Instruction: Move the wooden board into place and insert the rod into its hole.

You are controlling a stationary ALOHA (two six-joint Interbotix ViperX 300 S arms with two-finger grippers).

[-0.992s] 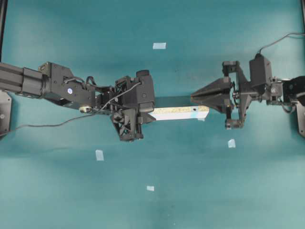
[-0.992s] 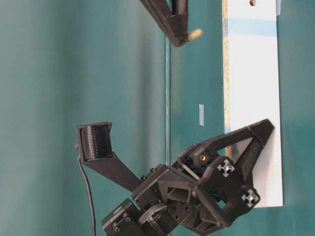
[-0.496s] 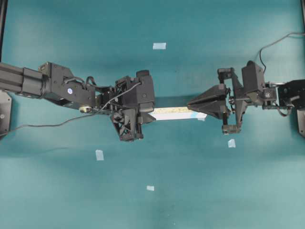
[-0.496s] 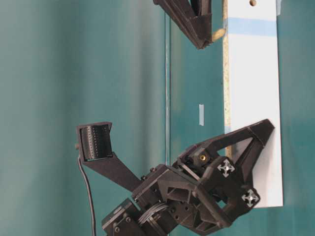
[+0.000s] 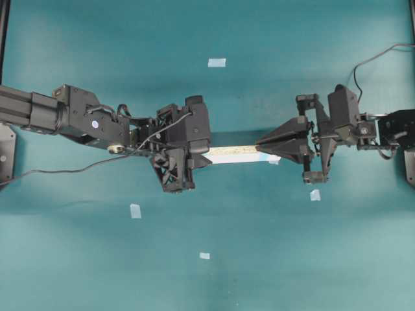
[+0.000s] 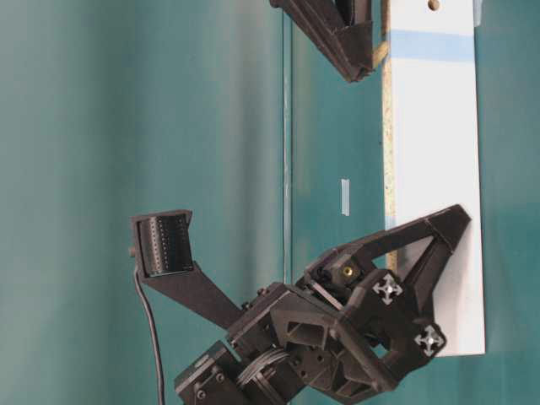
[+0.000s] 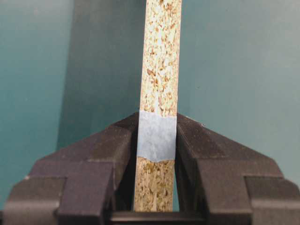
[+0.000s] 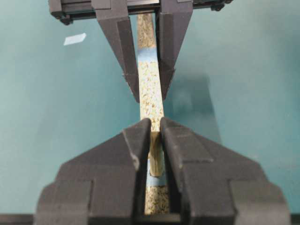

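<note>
The wooden board (image 5: pixel 237 151) stands on its long edge, speckled edge up, over the teal table. My left gripper (image 5: pixel 206 155) is shut on its left end, over a blue tape band (image 7: pixel 157 136). In the table-level view the board's white face (image 6: pixel 434 169) shows the hole (image 6: pixel 434 5) near its far end. My right gripper (image 8: pixel 153 126) is shut on the rod (image 8: pixel 155 159), right above the board's speckled edge (image 8: pixel 151 89). The rod's tip (image 6: pixel 381 52) meets that edge beside a blue band (image 6: pixel 430 45). I cannot tell whether it has entered anything.
Small pale tape squares lie on the table (image 5: pixel 216 62), (image 5: pixel 135 210), (image 5: pixel 204 255), (image 5: pixel 315 194). Cables trail from both arms. The table's black frame runs along the left and right edges.
My right gripper has moved left and down with the rod, from higher above the board's top edge to right at it. The left gripper and the board have stayed still.
</note>
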